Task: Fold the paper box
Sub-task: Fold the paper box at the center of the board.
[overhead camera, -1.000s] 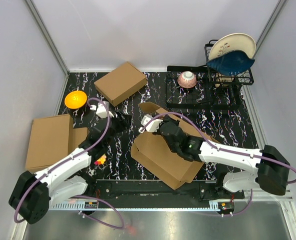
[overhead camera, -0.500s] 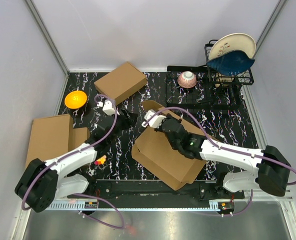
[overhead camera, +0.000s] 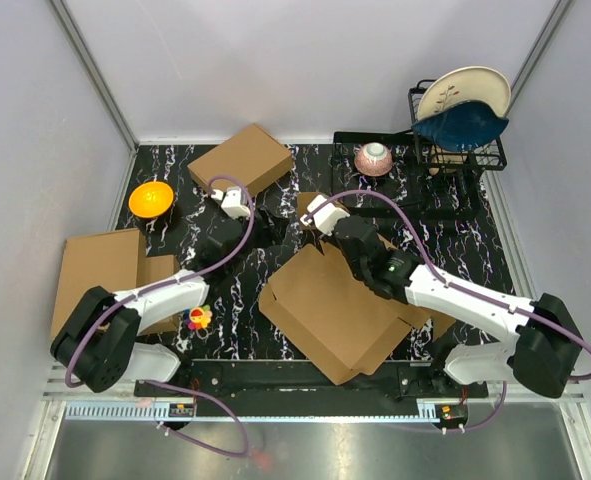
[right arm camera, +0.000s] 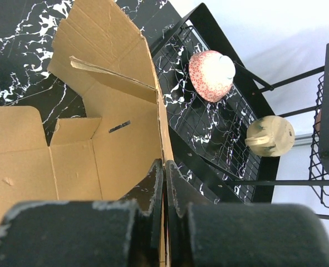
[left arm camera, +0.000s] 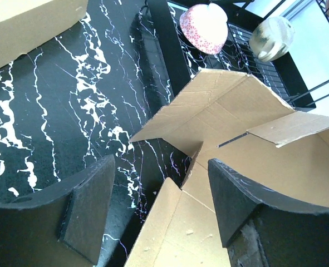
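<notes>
Roughly central on the marbled table [overhead camera: 243,325], the paper box [overhead camera: 325,315] lies half-opened, broad panel nearest the arm bases. It looks like light, stiff corrugated board, likely bending only at creases. Farther on, the right gripper [right arm camera: 164,175] pinches an upright wall's edge, a sound hold; the left gripper [left arm camera: 161,186] hangs spread and empty beside its far end.

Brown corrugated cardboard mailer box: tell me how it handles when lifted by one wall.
Probably light: the brown corrugated cardboard mailer box is thin, empty sheet. Likely floppy at creases; one flap leans inward. The right hand pinches one wall, so the rest may hinge.
</notes>
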Controlling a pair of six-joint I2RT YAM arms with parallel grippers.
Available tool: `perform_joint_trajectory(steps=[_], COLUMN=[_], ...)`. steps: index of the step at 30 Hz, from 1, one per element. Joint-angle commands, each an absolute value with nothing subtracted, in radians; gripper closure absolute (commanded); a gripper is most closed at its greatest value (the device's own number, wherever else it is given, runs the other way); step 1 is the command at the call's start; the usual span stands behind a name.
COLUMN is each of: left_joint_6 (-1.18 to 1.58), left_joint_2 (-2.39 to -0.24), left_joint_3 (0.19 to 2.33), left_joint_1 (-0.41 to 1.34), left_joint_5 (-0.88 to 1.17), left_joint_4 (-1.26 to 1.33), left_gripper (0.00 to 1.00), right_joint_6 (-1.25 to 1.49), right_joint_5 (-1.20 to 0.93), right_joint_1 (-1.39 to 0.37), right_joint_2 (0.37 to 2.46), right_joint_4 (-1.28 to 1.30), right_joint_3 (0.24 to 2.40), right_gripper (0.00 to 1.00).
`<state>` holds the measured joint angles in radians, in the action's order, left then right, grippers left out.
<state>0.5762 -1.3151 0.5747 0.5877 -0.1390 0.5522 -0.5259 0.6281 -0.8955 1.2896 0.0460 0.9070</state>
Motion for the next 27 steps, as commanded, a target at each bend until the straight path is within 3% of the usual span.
perform_joint_trajectory(steps=[1, 19, 27], left_joint_6=[0.549, 0.35, 0.282], left_joint_2=[-1.341, -1.594, -1.724], left_joint_3=[0.623, 0.701, 0.798], left_joint_1=[0.584, 0.583, 0.578], left_joint_5=[-0.098, -0.006, -0.006], left_joint_4=[0.664, 0.926, 0.91], left_gripper=[0.29, 0.3, 0.3], right_joint_6=[-0.431, -0.405, -0.411], right_joint_5=[0.557, 0.554, 0.555], right_joint_1=[-0.893, -0.873, -0.873], right_joint_2=[1.266, 1.281, 1.287], right_joint_4=[0.124, 0.121, 0.12], right_joint_3=[0.896, 0.871, 0.867], right_gripper=[1.0, 1.0, 1.0])
